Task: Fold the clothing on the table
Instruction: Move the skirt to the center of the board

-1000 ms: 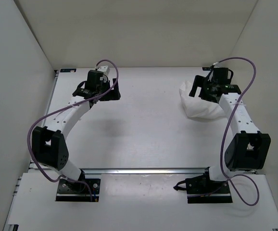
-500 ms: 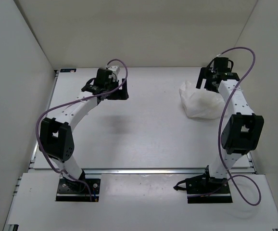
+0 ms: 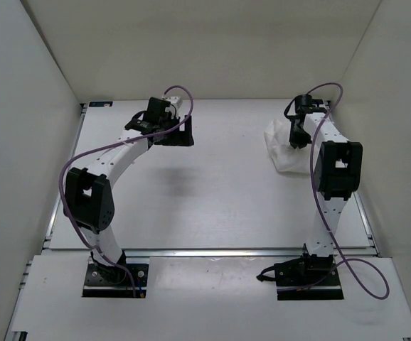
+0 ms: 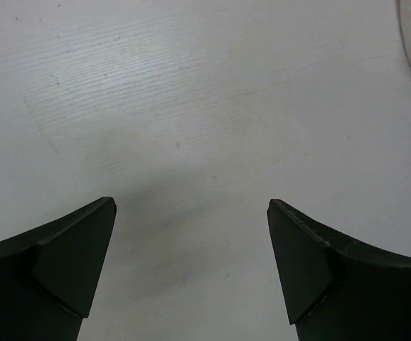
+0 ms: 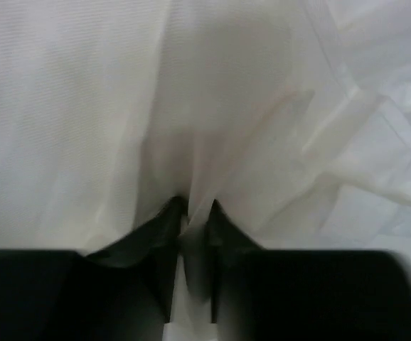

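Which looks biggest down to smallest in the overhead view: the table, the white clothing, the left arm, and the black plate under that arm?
1. table
2. left arm
3. clothing and black plate: they look about alike. The right arm hides part of the clothing, so I won't rank these two.

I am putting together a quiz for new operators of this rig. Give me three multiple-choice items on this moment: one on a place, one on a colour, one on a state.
1. Where on the table does the clothing lie?
A far right
B near left
C centre

2. What colour is the clothing?
A blue
B white
C red

3. What is the right gripper doing?
A standing open over bare table
B pinching a fold of the clothing
C resting on the rail

Answers:
1 A, the top view shows it by the far right edge.
2 B, it is white in every view.
3 B, its wrist view shows fabric between the closed fingers.
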